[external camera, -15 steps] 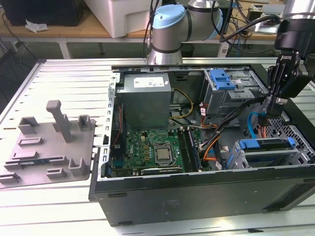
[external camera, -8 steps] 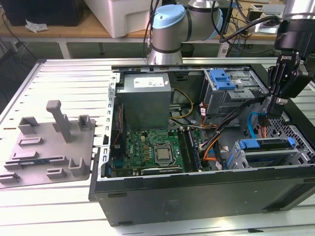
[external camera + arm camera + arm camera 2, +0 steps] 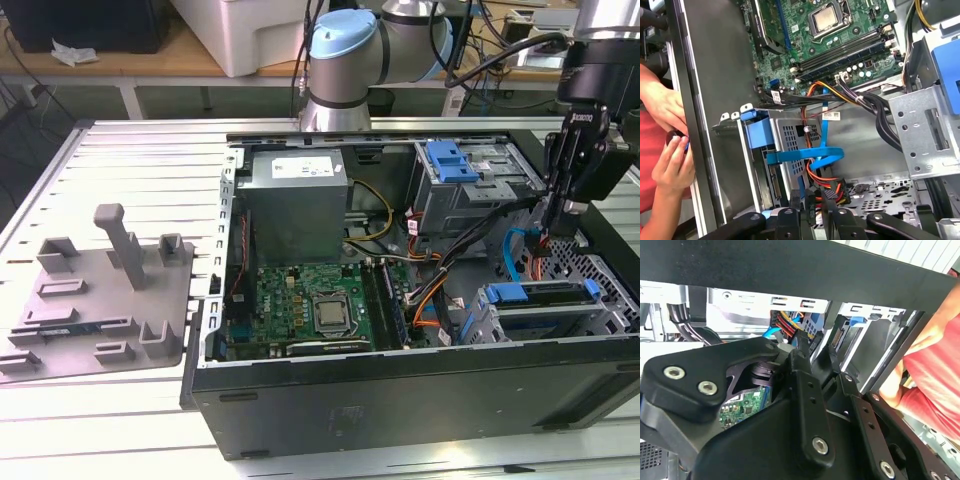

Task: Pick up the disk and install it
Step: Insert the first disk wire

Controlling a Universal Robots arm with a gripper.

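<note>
Starting at the gripper (image 3: 556, 222): hung from the arm (image 3: 345, 45) and dipped into the open computer case (image 3: 400, 405) at the exterior view's right end, tip down among the blue and orange cables (image 3: 522, 258). Open or closed? Part open. Touching the cables or just clear of them? Cannot tell that. Just beside it, toward the near right corner of the case: the disk (image 3: 535, 294), slotted flat into the lower drive cage (image 3: 480, 320), blue carrier frame showing along the top, drive body mostly tucked behind the cage wall. Same spot in the first wrist view: the disk (image 3: 759, 134) with its blue tab poking out at the cage's end, and a flat blue ribbon cable (image 3: 805, 156) draped across the perforated cage side. Moving outward, on the far side of the gripper: a taller drive cage (image 3: 470, 195) with a blue release latch on top, well apart from the disk. Further toward the exterior view's left: the green motherboard (image 3: 290, 300) lying on the case floor, processor (image 3: 330, 312) square in the middle, grey power supply (image 3: 297, 195) behind it. Outside the case, on the slatted metal counter (image 3: 130, 150) at the exterior view's left: a grey moulded fixture (image 3: 100, 290) with upright posts. And just past the case's black wall in the first wrist view: a person's hands (image 3: 672, 165), red clothing (image 3: 646, 150) alongside, pinching something small and dark.
</note>
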